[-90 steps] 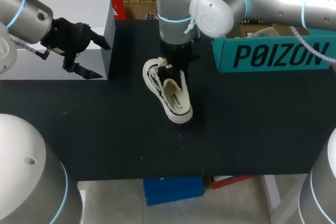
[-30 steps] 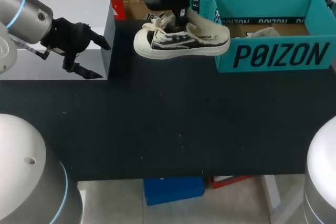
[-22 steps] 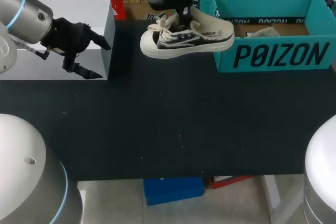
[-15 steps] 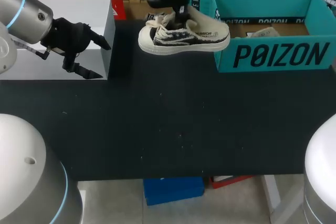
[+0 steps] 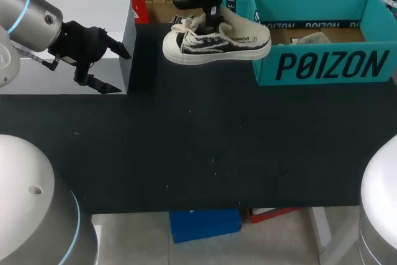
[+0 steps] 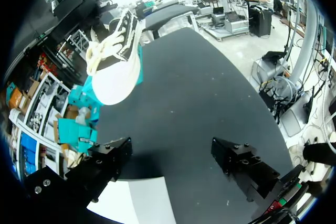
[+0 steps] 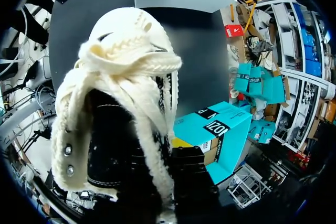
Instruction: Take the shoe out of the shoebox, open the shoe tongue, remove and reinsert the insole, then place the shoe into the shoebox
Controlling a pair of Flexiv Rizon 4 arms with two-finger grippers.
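While my right gripper (image 5: 213, 23) is clamped on the shoe (image 5: 217, 41) at its collar, the shoe hangs clear of the table (image 5: 205, 147) just beside the shoebox (image 5: 322, 66). It's outside the box, heel end nearest the box's corner, toe pointing away from the box, roughly level & side-on in head view. In the right wrist view the thick white laces drape loose across the tongue, and the box sits beyond the shoe. The shoebox is open-topped w/ sth pale inside; can't tell what. My left gripper (image 5: 102, 66) is well apart from the shoebox, on the far side of the shoe from it, at the edge of a white box (image 5: 93, 10). Its fingers (image 6: 110, 156) are spread wide w/ nothing between them.
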